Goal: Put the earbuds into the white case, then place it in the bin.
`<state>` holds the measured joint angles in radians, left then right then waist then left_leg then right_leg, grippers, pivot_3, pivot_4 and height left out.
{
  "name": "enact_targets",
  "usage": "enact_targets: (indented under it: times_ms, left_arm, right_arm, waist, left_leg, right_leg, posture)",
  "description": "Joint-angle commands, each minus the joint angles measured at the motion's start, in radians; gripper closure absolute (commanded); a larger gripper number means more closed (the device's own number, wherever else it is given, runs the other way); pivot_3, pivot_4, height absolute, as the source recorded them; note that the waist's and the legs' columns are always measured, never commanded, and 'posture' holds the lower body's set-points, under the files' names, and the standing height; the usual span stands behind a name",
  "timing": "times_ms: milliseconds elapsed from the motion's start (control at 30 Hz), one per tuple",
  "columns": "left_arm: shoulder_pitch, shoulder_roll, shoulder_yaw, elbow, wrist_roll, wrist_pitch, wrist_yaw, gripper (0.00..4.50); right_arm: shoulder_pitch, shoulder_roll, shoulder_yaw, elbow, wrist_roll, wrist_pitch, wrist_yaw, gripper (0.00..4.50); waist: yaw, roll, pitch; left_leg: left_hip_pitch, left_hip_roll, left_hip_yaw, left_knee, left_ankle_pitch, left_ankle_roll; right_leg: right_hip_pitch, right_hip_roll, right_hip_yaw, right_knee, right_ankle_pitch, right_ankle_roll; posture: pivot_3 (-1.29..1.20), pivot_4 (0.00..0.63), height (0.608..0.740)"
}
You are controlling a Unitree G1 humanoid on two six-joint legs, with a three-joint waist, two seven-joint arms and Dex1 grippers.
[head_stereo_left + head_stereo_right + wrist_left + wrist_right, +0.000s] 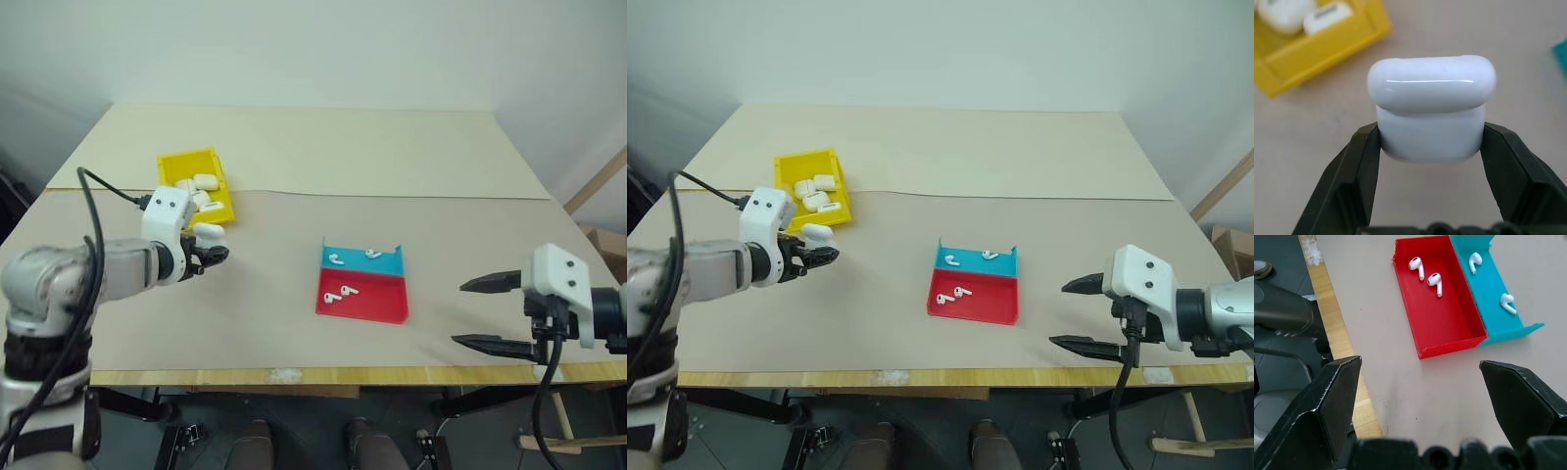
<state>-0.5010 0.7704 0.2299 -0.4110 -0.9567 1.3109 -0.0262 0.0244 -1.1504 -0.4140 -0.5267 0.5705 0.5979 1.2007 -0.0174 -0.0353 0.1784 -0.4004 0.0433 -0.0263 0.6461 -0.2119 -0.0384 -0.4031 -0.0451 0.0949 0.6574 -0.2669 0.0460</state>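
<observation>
No text, label, brand, number or sign can be read in any view. One of the white cases lying in the yellow bin [1317,46] carries a small grey strip [1327,13] on its face, at about 11 o'clock from the gripped white case [1431,110] in the left wrist view, but it is too blurred to make out any letters.
</observation>
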Motion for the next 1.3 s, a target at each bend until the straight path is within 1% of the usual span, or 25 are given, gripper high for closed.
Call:
enact_targets:
  times_ms: [33, 67, 133, 233, 433, 567, 733, 933, 1033, 1100, 1200, 1300]
  left_arm:
    - [0.060, -0.035, 0.082, -0.135, 0.035, -0.161, -0.057, 1.68]
    - [0.092, -0.059, 0.089, -0.169, 0.072, -0.239, -0.070, 1.68]
    - [0.159, -0.093, 0.081, -0.220, 0.172, -0.439, -0.147, 1.68]
    - [0.205, -0.122, 0.117, -0.227, 0.131, -0.544, -0.288, 1.68]
    - [0.268, -0.131, 0.100, -0.260, 0.134, -0.718, -0.488, 1.68]
    - [0.294, -0.134, 0.088, -0.282, 0.108, -0.778, -0.588, 1.68]
    - [0.305, -0.139, 0.059, -0.281, 0.084, -0.803, -0.648, 1.68]
    - [0.284, -0.176, -0.027, -0.236, 0.162, -0.847, -0.645, 1.68]
    - [0.267, -0.190, -0.042, -0.222, 0.145, -0.852, -0.669, 1.68]
    - [0.265, -0.195, -0.042, -0.212, 0.110, -0.842, -0.693, 1.68]
    - [0.270, -0.191, -0.050, -0.185, 0.087, -0.851, -0.768, 1.68]
    - [0.284, -0.173, -0.051, -0.148, 0.079, -0.880, -0.889, 1.68]
  right_arm:
    - [-0.012, -0.006, -0.026, 0.001, -0.007, -0.048, 0.018, 0.00]
    - [-0.018, -0.007, -0.018, 0.010, -0.009, -0.053, 0.018, 0.00]
    - [-0.041, -0.011, 0.006, 0.036, -0.020, -0.069, 0.020, 0.00]
    - [-0.091, -0.020, 0.048, 0.085, -0.038, -0.109, 0.039, 0.00]
    - [-0.191, -0.030, 0.109, 0.142, -0.050, -0.140, 0.071, 0.00]
    - [-0.218, -0.043, 0.124, 0.155, -0.052, -0.148, 0.094, 0.00]
    - [-0.244, -0.051, 0.142, 0.169, -0.059, -0.162, 0.121, 0.00]
    - [-0.270, -0.051, 0.162, 0.181, -0.075, -0.175, 0.127, 0.00]
    - [-0.291, -0.059, 0.176, 0.182, -0.092, -0.163, 0.121, 0.00]
    - [-0.325, -0.077, 0.198, 0.167, -0.089, -0.119, 0.110, 0.00]
    - [-0.383, -0.093, 0.227, 0.142, -0.064, -0.067, 0.104, 0.00]
    - [-0.436, -0.111, 0.268, 0.116, -0.050, -0.028, 0.119, 0.00]
  waist:
    - [0.002, 0.000, 0.000]
    - [0.003, 0.000, 0.000]
    - [0.003, 0.000, 0.000]
    - [0.003, -0.001, -0.001]
    - [0.001, -0.001, -0.001]
    - [0.002, -0.001, -0.001]
    - [0.002, -0.001, -0.001]
    - [0.002, 0.000, -0.001]
    - [0.002, 0.000, -0.001]
    - [0.001, 0.000, -0.001]
    - [-0.003, 0.000, -0.001]
    - [-0.003, 0.000, -0.001]
  left_leg:
    - [0.000, 0.000, 0.000, 0.000, 0.000, 0.000]
    - [0.001, 0.000, 0.000, 0.000, 0.000, 0.000]
    - [0.001, 0.000, 0.000, 0.000, 0.000, 0.000]
    - [0.001, 0.000, 0.001, 0.000, 0.000, 0.000]
    - [0.001, 0.000, 0.001, 0.000, 0.000, 0.000]
    - [0.001, 0.001, 0.001, 0.000, 0.000, 0.001]
    - [0.001, 0.001, 0.001, 0.000, 0.000, 0.001]
    - [0.001, 0.001, 0.001, 0.000, 0.000, 0.001]
    - [0.001, 0.001, 0.001, 0.000, 0.000, 0.001]
    - [0.001, 0.001, 0.001, 0.000, 0.000, 0.001]
    - [0.001, 0.001, 0.001, 0.000, -0.001, 0.001]
    - [0.001, 0.002, 0.001, 0.000, -0.001, 0.001]
  right_leg:
    - [0.000, 0.000, 0.000, 0.000, 0.000, 0.000]
    - [0.001, 0.000, 0.000, 0.000, 0.000, 0.000]
    - [0.002, 0.000, 0.000, -0.001, 0.000, 0.000]
    - [0.001, 0.000, 0.000, -0.002, 0.000, 0.000]
    - [0.001, 0.000, 0.000, -0.002, 0.000, 0.000]
    - [0.001, 0.000, 0.000, -0.002, 0.000, 0.000]
    - [0.001, 0.000, 0.000, -0.002, 0.000, 0.000]
    - [0.001, 0.000, 0.000, -0.002, 0.000, 0.000]
    - [0.001, 0.000, 0.000, -0.001, 0.000, 0.000]
    - [0.001, 0.000, 0.000, -0.001, 0.000, 0.000]
    - [0.001, 0.001, 0.000, -0.001, 0.000, 0.000]
    - [0.001, 0.001, 0.000, -0.001, 0.000, 0.000]
  posture:
    - [0.00, 0.150, 0.740]
    - [0.00, 0.150, 0.740]
    - [0.00, 0.150, 0.740]
    - [0.00, 0.150, 0.740]
    - [0.00, 0.150, 0.740]
    - [0.00, 0.150, 0.740]
    - [0.00, 0.150, 0.740]
    - [0.00, 0.150, 0.740]
    - [0.00, 0.150, 0.740]
    - [0.00, 0.150, 0.740]
    - [0.00, 0.150, 0.740]
    - [0.00, 0.150, 0.740]
